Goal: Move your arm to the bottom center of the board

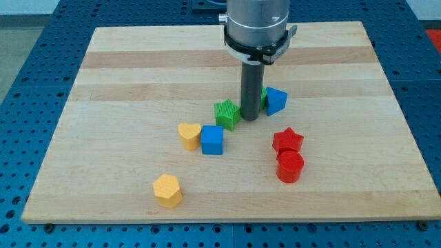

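My tip (249,118) rests on the wooden board (124,76) just right of the green star (227,114) and left of the blue triangular block (276,100). A sliver of another green block (264,94) shows behind the rod. Below the tip, toward the view's bottom, lie the blue cube (212,140) and the yellow heart (189,134) side by side. The red star (287,141) sits right of them with the red cylinder (289,166) directly below it. The yellow hexagon (167,190) lies near the board's bottom edge, left of centre.
The arm's grey housing (256,24) hangs over the board's top centre. A blue perforated table (27,55) surrounds the board on all sides.
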Available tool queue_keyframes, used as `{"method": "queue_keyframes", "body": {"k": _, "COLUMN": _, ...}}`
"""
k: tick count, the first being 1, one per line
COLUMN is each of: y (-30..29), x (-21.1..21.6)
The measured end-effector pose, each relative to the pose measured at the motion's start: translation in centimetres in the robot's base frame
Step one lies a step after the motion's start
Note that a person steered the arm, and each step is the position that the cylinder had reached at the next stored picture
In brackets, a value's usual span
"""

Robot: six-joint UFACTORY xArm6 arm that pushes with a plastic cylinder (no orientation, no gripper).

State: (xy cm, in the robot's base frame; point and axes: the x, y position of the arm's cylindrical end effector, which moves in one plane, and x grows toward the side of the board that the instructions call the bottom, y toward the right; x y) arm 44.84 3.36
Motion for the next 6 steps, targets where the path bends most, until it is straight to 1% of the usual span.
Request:
{"method": "queue_keyframes", "body": {"k": 1, "y": 0.4, "x": 2.6}}
{"method": "queue_keyframes", "body": {"k": 2, "y": 2.7, "x": 5.9}}
{"method": "queue_keyframes", "body": {"k": 3, "y": 1.6, "x": 7.5}}
{"method": "queue_keyframes", "body": {"k": 4, "y": -1.9, "x": 8.8}}
{"method": "queue_keyframes", "body": {"k": 5, "y": -5.7, "x": 12.1}}
{"method": "queue_keyframes", "body": {"k": 6, "y": -3.8, "x": 16.9}}
